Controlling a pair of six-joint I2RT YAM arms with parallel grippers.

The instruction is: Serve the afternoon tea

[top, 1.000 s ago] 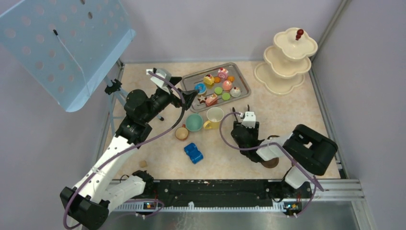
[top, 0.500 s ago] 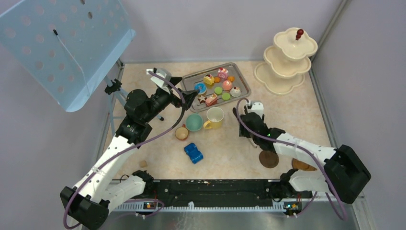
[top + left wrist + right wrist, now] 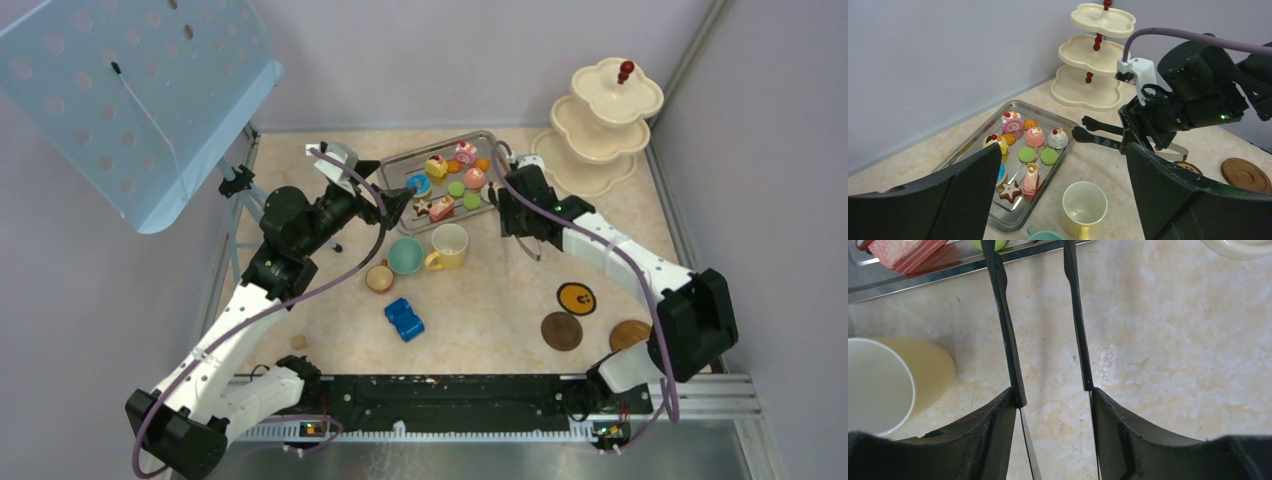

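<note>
Nearest the arm bases, three round coasters, two brown and one orange, are lying flat and bare on the marbled beige bench [image 3: 470, 300], well apart from the cups. A blue toy car [image 3: 404, 319] is sitting to the left of them. Further in, a small brown cup [image 3: 379, 277], a glossy teal cup [image 3: 406, 255] and a yellow-and-cream mug [image 3: 449, 245] are standing upright in a cluster, the mug visibly empty. Past the mug, the right pincer [image 3: 1054, 405] is clamping a pair of thin black tongs [image 3: 1007, 340], whose tips are hovering at the edge of the shiny metal tray [image 3: 977, 135]. The left pincer [image 3: 1063, 155] is hanging with its fingers spread wide apart, gripping nothing. On the tray, the tiny toy cakes [image 3: 1034, 136] and flat green macarons [image 3: 1027, 154] are all sitting unserved. Farthest back, the cream three-tier stand [image 3: 585, 178], smooth and scalloped, is standing with every tier bare. By this evidence the service is barely starting: no sweet is plated, and no cup is resting on a coaster.
</note>
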